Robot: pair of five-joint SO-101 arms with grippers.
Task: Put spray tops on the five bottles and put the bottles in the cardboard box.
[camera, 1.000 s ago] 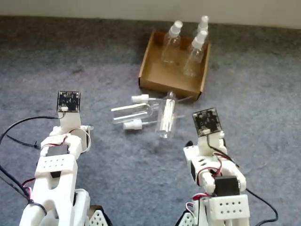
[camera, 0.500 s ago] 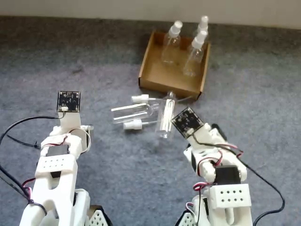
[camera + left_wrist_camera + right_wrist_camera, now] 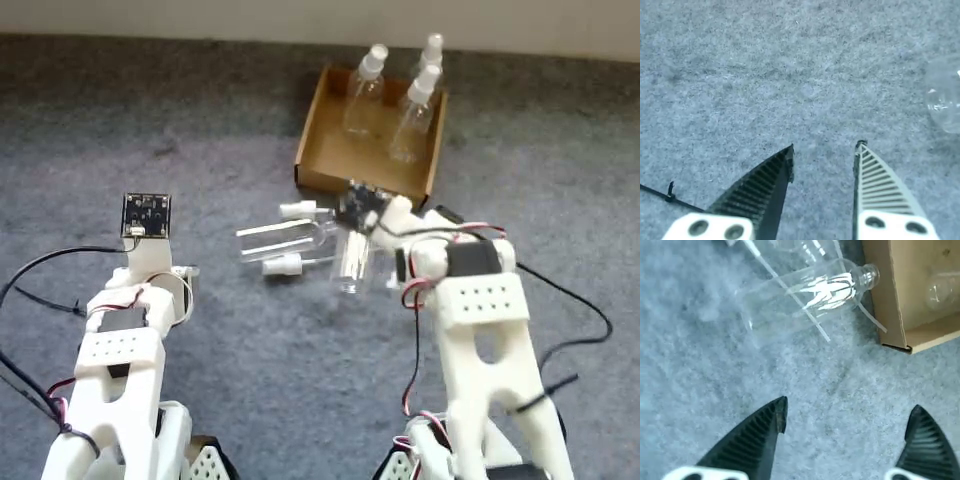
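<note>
Black-ribbed right gripper [image 3: 850,404] is hovering over grey carpet [image 3: 700,365], fingers spread wide, gripping nothing. Off to the side, left gripper [image 3: 825,145] is sitting with fingers parted moderately, also carrying nothing. Step in hand, I reckon: going for an uncapped bottle, with three of five looking done. Just ahead of the right gripper, clear bottle [image 3: 800,295] is lying on its side. Its long axis is running near-to-far and its open neck is pointing at the cardboard box [image 3: 892,300], just beside its wall. Next to it, second bare bottle [image 3: 285,238] is lying crosswise, two loose spray tops [image 3: 283,266] alongside. Next move is probably calling for a grasp across the body, then standing it up for capping. Farthest out, capped bottles [image 3: 363,95], three of them, are standing in the box.
</note>
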